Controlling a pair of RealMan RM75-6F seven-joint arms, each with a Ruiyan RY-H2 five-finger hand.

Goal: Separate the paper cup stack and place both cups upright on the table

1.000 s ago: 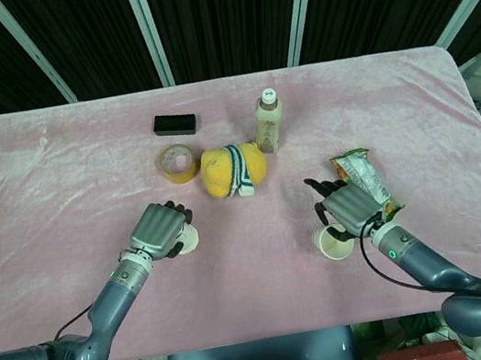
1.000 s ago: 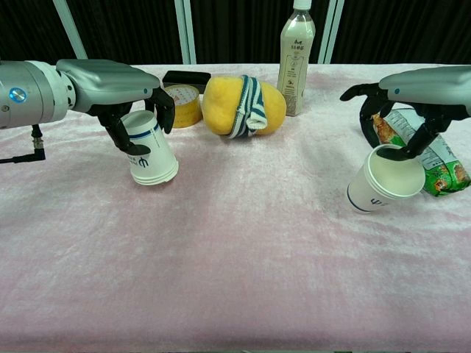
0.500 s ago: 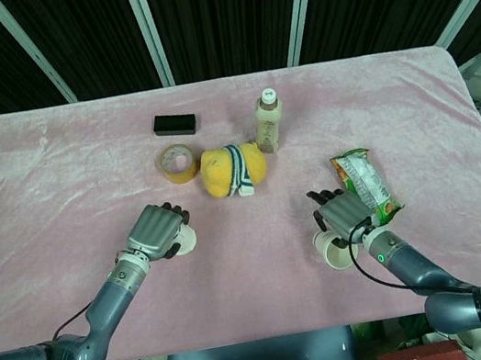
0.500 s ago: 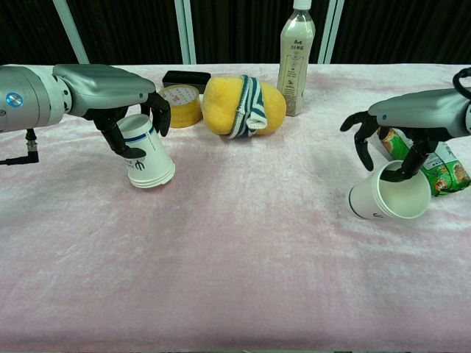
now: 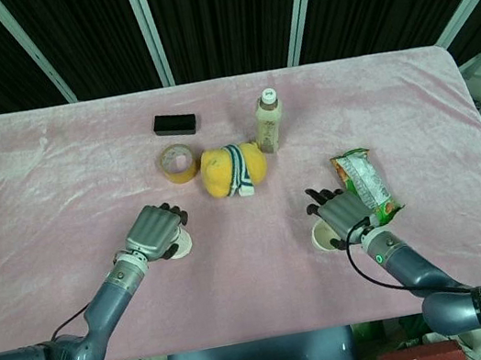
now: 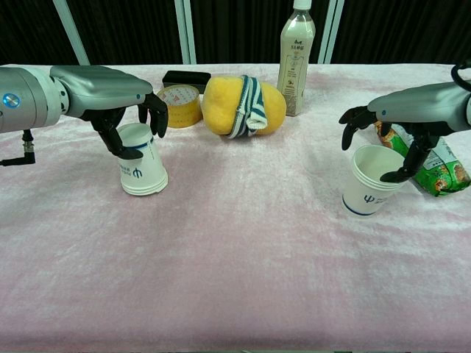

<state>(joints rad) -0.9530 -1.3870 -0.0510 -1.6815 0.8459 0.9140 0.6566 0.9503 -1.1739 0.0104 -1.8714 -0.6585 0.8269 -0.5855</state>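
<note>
A white paper cup [image 6: 143, 173] with a blue band sits mouth-down on the pink cloth, leaning slightly. My left hand [image 6: 103, 84] grips its narrow end from above. In the head view that hand [image 5: 152, 231] covers most of the cup [image 5: 180, 245]. A second paper cup [image 6: 368, 193] sits mouth-up on the cloth at the right, nearly upright. My right hand [image 6: 412, 110] arches over it, one finger hooked at the rim and the others spread above. From the head view, the right hand [image 5: 346, 210] lies just behind this cup [image 5: 323, 238].
A green snack packet [image 6: 434, 158] lies right beside the right cup and under the right hand. A yellow plush toy [image 5: 232, 169], a tape roll [image 5: 176, 162], a bottle [image 5: 269, 122] and a black box [image 5: 175, 123] stand further back at the middle.
Both hands came down. The right cup swung from tipped toward the chest camera to nearly upright on the cloth. The left cup settled mouth-down on the cloth.
</note>
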